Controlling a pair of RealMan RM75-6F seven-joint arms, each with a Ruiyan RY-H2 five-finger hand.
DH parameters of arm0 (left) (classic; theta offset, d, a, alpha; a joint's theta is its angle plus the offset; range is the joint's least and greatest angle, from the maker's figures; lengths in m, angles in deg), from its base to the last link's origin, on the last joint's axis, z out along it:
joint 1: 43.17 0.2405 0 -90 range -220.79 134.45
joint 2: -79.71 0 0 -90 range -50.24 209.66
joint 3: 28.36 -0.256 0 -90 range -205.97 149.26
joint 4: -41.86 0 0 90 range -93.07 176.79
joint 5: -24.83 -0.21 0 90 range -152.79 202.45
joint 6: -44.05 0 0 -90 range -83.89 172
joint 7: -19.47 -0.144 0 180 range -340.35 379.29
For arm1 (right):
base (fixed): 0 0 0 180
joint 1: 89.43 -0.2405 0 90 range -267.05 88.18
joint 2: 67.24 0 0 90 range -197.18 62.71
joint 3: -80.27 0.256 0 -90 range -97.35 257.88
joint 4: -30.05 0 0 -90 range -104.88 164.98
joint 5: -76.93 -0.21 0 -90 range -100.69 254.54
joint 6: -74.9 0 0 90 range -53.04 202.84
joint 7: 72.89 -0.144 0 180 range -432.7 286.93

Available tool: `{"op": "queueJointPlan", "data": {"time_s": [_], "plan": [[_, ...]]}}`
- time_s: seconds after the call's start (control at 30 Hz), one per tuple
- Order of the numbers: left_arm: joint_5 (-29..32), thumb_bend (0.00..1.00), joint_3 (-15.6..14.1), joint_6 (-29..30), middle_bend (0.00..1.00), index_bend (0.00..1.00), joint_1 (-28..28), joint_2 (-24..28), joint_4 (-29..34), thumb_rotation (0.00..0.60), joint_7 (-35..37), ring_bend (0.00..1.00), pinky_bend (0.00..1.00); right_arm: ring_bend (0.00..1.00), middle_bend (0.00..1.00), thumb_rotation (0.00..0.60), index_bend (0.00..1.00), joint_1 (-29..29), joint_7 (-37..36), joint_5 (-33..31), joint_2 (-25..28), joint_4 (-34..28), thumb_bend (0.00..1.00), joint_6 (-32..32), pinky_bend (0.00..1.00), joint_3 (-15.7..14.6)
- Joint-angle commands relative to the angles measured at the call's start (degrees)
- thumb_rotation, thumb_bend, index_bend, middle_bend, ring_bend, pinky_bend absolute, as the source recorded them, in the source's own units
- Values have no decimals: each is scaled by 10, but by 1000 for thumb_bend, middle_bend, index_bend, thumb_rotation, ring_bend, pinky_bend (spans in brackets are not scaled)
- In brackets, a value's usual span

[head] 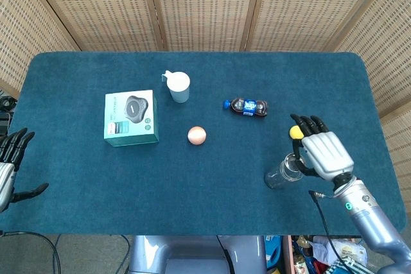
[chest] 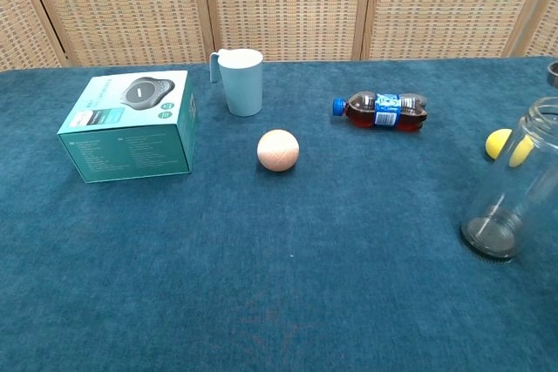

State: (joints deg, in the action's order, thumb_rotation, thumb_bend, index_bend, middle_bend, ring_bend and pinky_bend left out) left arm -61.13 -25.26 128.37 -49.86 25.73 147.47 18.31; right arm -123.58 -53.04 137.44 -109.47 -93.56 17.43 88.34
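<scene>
A clear glass jar (head: 281, 172) (chest: 513, 187) stands open-mouthed on the blue table (head: 96, 178) at the front right. My right hand (head: 325, 153) hovers palm down just right of the jar's mouth and beside a small yellow ball (head: 295, 131) (chest: 498, 143). It grips a round jar lid (chest: 553, 71), of which only a sliver shows at the chest view's right edge. My left hand (head: 9, 166) hangs off the table's left edge, fingers spread, holding nothing.
A brown drink bottle (head: 247, 106) (chest: 381, 111) lies on its side mid-table. A pinkish ball (head: 197, 135) (chest: 278, 149), a pale blue cup (head: 179, 86) (chest: 241, 82) and a teal box (head: 131, 117) (chest: 131, 124) sit to the left.
</scene>
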Motion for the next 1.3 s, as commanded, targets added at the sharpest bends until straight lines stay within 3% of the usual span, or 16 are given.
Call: {"op": "queueJointPlan", "data": {"time_s": [0.03,0.83,0.87,0.93,1.0,1.07,1.13,1.3], "plan": [[1,107,0,0,0,0,0,0,0,600,0,0,0,0,0,600,669,12,-27,21,1,17,592,11,0,-6],[5,107,1,-5,0,0,-2,0,-1,600,-1,0,0,0,0,600,657,6,-10,26,-33,32,592,22,0,-16],[5,107,1,-5,0,0,-2,0,0,600,-1,0,0,0,0,600,608,6,-10,27,-33,32,586,22,0,-17],[5,107,1,-4,0,0,-2,0,0,600,-1,0,0,0,0,600,417,6,-8,29,-32,32,532,24,0,-18],[4,107,1,-4,0,0,-2,0,-1,600,-1,0,0,0,0,600,159,6,-6,31,-28,30,337,27,0,-20],[5,106,1,-4,0,0,-1,0,0,600,-2,0,0,0,0,600,35,7,7,32,-22,26,158,20,0,-23],[5,107,1,-4,0,0,-2,0,0,600,-3,0,0,0,0,600,0,8,12,27,-20,21,51,18,0,-23],[4,107,1,-3,0,0,-1,0,0,600,-3,0,0,0,0,600,0,11,15,26,-15,14,36,11,0,-24]]}}
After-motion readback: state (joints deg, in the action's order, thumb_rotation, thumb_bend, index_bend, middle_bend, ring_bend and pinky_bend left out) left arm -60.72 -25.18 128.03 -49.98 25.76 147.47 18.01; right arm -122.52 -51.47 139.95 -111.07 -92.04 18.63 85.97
